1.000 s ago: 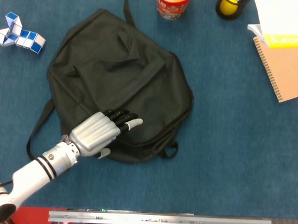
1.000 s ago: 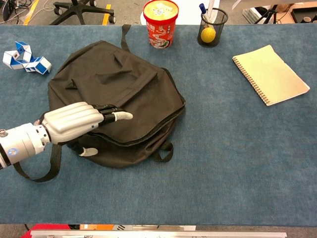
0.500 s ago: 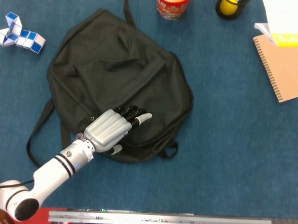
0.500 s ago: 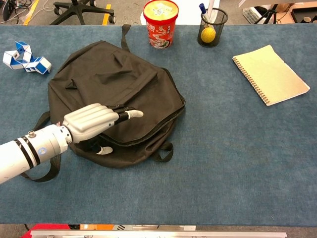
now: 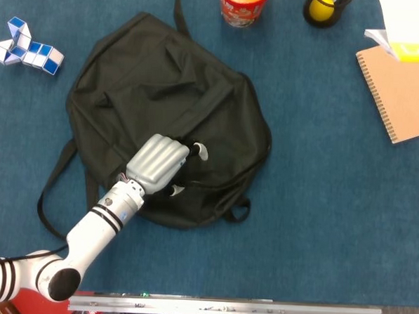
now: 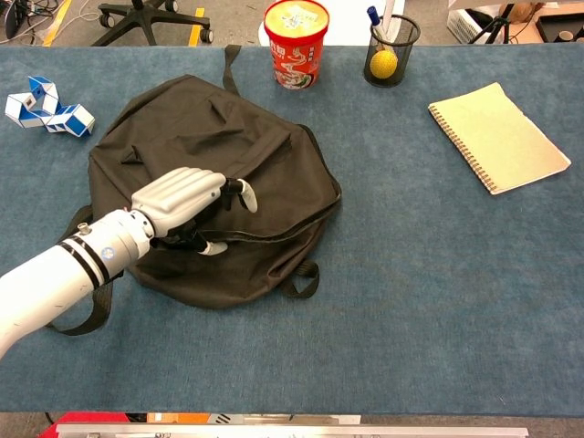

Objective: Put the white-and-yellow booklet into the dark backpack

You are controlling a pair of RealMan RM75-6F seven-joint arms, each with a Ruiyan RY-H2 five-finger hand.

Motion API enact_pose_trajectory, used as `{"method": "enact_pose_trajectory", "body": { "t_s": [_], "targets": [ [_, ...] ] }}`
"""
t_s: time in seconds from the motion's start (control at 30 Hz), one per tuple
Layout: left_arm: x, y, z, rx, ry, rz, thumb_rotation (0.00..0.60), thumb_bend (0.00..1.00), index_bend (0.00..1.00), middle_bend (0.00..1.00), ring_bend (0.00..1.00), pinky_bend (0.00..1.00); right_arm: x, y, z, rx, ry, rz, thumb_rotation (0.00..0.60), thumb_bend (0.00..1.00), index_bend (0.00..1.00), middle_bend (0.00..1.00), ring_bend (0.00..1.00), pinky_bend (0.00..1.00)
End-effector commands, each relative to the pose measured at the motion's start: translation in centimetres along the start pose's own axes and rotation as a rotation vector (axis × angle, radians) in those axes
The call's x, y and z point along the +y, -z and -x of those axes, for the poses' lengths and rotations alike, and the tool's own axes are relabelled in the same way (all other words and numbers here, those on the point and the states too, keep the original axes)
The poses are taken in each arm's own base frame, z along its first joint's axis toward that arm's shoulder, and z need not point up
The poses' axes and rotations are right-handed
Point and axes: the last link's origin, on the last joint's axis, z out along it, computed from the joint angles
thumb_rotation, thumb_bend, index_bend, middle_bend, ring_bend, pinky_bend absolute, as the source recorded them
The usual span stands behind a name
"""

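Note:
The dark backpack (image 5: 164, 77) (image 6: 201, 128) lies flat on the blue table, left of centre. My left hand (image 5: 160, 161) (image 6: 182, 196) rests on its lower front with the fingers curled down into the fabric by the zipper seam and the thumb under the flap edge, closing to pinch it. The white-and-yellow booklet (image 5: 413, 27) shows only at the top right corner of the head view, partly cut off by the frame and overlapping the notebook's far edge. What holds it is out of frame. My right hand appears in neither view.
A tan spiral notebook (image 5: 406, 97) (image 6: 497, 135) lies at the right. A red cup (image 5: 242, 4) (image 6: 297, 41) and a mesh pen holder (image 5: 323, 8) (image 6: 391, 50) stand at the back. A blue-and-white twist puzzle (image 5: 27, 47) (image 6: 46, 108) sits far left. A backpack strap (image 5: 53, 184) loops out at the lower left.
My left hand slid further onto the backpack and its fingers went from stretched out to curled into the fabric. The booklet shifted right, further out of the head view.

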Motion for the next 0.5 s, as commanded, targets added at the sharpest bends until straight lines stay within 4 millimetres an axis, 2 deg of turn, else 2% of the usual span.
{"method": "enact_pose_trajectory", "body": {
  "t_s": [0.03,0.23,0.37,0.5],
  "targets": [
    [0.0,-0.6,-0.3,0.034,0.054,-0.017,0.600,0.26,0.48,0.51,0.56,0.70,0.0,-0.1,0.0,0.003,-0.003,0.000,0.600,0.41,0.84,0.73,0.65,0.69],
    [-0.1,-1.0,-1.1,0.116,0.144,-0.031,0.600,0.34,0.67,0.72,0.75,0.92,0.0,-0.2,-0.2,0.012,-0.014,0.005,0.600,0.40,0.84,0.73,0.66,0.69],
    [-0.4,-0.8,-1.5,0.125,0.221,-0.051,0.600,0.36,0.73,0.79,0.78,0.95,0.2,-0.2,-0.3,0.015,-0.017,0.011,0.600,0.40,0.84,0.73,0.66,0.69],
    [-0.9,-0.5,-1.6,0.129,0.238,-0.065,0.600,0.36,0.71,0.79,0.78,0.96,0.2,-0.1,-0.3,0.015,-0.023,0.014,0.600,0.40,0.84,0.73,0.66,0.69]
  ]
}}
